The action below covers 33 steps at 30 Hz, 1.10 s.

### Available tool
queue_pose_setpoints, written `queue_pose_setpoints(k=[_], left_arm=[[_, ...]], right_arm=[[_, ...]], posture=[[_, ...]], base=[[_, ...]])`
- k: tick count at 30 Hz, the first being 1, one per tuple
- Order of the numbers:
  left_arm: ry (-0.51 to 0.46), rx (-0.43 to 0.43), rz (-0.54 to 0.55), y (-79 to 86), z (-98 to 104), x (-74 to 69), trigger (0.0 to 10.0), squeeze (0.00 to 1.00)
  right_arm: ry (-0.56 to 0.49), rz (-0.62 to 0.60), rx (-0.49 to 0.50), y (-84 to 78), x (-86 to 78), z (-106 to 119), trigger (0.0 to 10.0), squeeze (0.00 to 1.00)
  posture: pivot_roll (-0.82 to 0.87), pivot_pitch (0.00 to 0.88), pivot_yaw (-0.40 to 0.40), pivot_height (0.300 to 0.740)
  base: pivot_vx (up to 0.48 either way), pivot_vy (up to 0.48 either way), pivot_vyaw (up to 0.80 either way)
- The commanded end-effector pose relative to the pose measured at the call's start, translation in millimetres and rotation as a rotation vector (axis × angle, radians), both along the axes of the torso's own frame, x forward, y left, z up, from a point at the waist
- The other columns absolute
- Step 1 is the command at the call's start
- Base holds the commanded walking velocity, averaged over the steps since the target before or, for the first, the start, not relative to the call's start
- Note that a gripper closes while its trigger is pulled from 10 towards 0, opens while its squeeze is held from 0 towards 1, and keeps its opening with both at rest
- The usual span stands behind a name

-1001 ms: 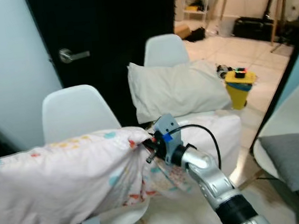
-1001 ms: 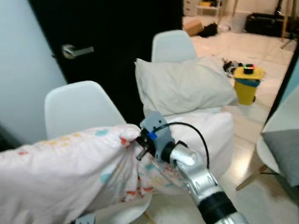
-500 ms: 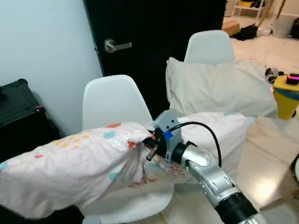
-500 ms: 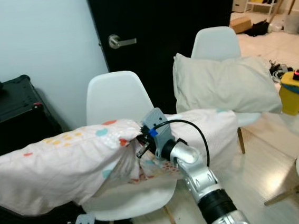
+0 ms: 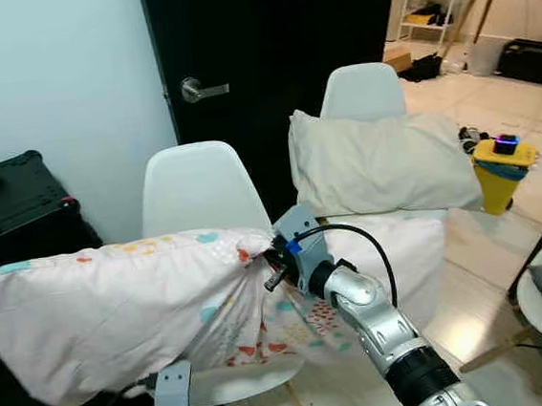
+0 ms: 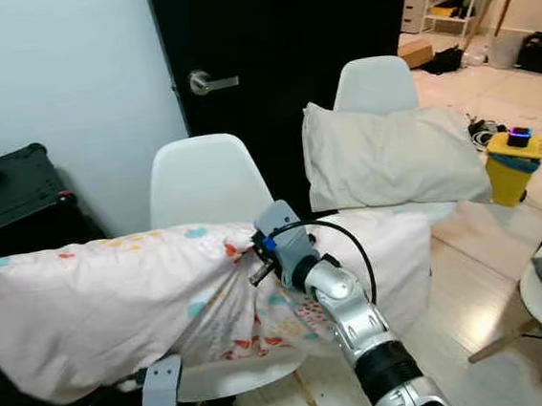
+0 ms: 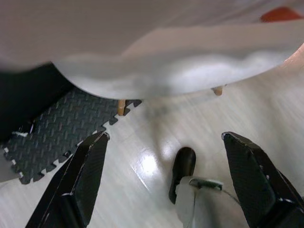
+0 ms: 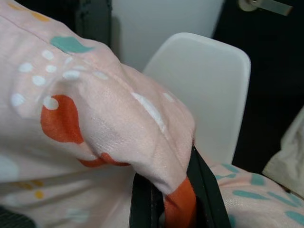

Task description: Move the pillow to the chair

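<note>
Pinching a fold of fabric at the upper edge of the patterned pillow [image 5: 118,309], the right gripper [image 5: 275,263] holds it out in front of the robot, above the seat of the nearest white chair [image 5: 198,196]. The pillow is pale pink with orange, teal and yellow spots, and it stretches out to both sides of the gripper, sagging low at its left end and hiding most of the chair's seat. The right wrist view gives the grip close up: the two black fingers [image 8: 206,190] are clamped together on a bunched orange and pink fold of the pillowcase, with the chair's backrest just behind. That detail is hard to make out from the head views, where the fingertips are buried in cloth.

The left gripper [image 7: 164,183] hangs low under the pillow with its fingers spread wide and nothing between them. Its wrist view looks down on things the head views hide: pale wooden flooring, a piece of dark interlocking foam mat [image 7: 57,135], a wooden chair leg, and the pillow's underside overhead.

Behind the near chair stands a second white chair [image 5: 364,93] with a plain cream pillow [image 5: 378,164] leaning against its back. A black door [image 5: 276,58] with a silver lever handle [image 5: 198,91] fills the wall behind. A yellow bin [image 5: 500,167] sits on the tiled floor to the right.
</note>
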State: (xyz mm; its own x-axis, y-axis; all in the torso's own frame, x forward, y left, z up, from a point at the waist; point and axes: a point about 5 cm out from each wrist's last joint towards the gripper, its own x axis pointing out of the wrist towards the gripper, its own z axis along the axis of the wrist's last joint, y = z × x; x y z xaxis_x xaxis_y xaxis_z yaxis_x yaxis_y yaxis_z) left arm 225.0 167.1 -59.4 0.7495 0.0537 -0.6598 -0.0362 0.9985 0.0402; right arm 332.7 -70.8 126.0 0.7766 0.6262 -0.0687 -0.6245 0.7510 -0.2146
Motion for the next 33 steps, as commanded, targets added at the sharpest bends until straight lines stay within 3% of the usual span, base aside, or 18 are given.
queue_pose_setpoints(k=[1, 4, 10, 13, 19, 33], left_arm=[[-0.025, -0.029, 0.032, -1.0, 4.0, 6.1, 10.0, 0.00], [-0.050, -0.062, 0.062, -1.9, 8.9, 13.6, 10.0, 0.00], [-0.060, -0.063, 0.053, -3.2, 10.2, 15.3, 10.0, 0.00], [-0.049, -0.059, 0.045, -2.8, 7.5, 11.2, 10.0, 0.00], [-0.032, -0.055, 0.044, -0.9, 3.8, 5.4, 10.0, 0.00], [-0.012, -0.046, 0.030, -0.2, 0.3, 0.0, 10.0, 0.00]], right_arm=[[-0.107, 0.022, 0.011, 7.2, 3.5, 20.2, 10.0, 0.00], [-0.126, 0.044, -0.049, 9.9, 0.4, 14.5, 10.0, 0.00], [-0.111, 0.125, -0.020, 15.3, -6.4, 13.9, 10.0, 0.00], [-0.103, 0.169, -0.027, 19.1, -10.8, 12.5, 10.0, 0.00], [-0.120, 0.160, -0.027, 20.1, -10.1, 13.4, 10.0, 0.00], [-0.119, 0.154, -0.101, 20.5, -11.5, 3.9, 10.0, 0.00]], posture=[[0.08, 0.000, 0.006, 0.740], [0.08, 0.000, 0.010, 0.740], [0.07, 0.000, 0.014, 0.740], [0.08, 0.000, 0.017, 0.740], [0.08, 0.000, 0.017, 0.740], [0.08, 0.000, 0.018, 0.740]], base=[[0.000, 0.000, 0.00], [0.000, 0.000, 0.00], [0.000, 0.000, 0.00], [0.000, 0.000, 0.80], [0.000, 0.000, 0.78], [0.147, 0.000, 0.00]])
